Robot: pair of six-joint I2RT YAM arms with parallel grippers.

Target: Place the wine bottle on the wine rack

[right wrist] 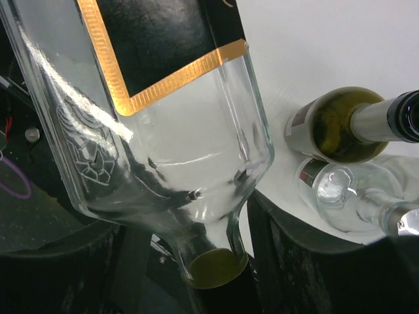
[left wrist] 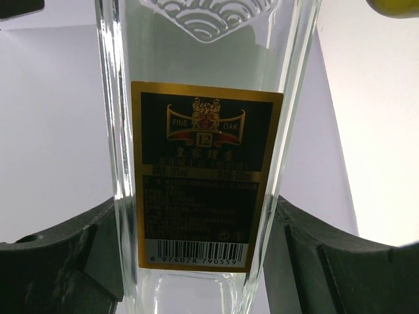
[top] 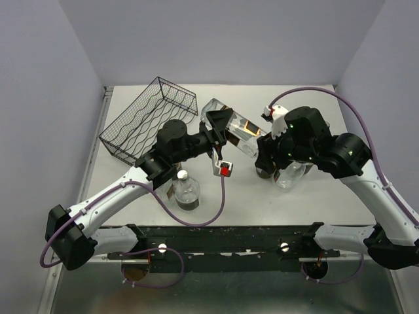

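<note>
The wine bottle [top: 243, 128] is clear, square-sided glass with a black and gold label. It is held in the air, tilted, near the middle of the table. My left gripper [top: 220, 129] is shut on its lower body. In the left wrist view the label [left wrist: 203, 183] fills the gap and both fingers [left wrist: 62, 261] press its sides. My right gripper [top: 264, 149] is closing on its neck. In the right wrist view the dark cap [right wrist: 219, 275] sits between the fingers [right wrist: 314, 261]. The black wire wine rack [top: 150, 119] stands at the back left, apart from the bottle.
A clear bottle [top: 186, 191] stands by my left forearm. A dark green bottle [top: 265, 171] and a clear bottle [top: 288, 174] stand under my right wrist. Both also show in the right wrist view: the green one [right wrist: 340, 124] and the clear one [right wrist: 347, 196]. Walls enclose the table.
</note>
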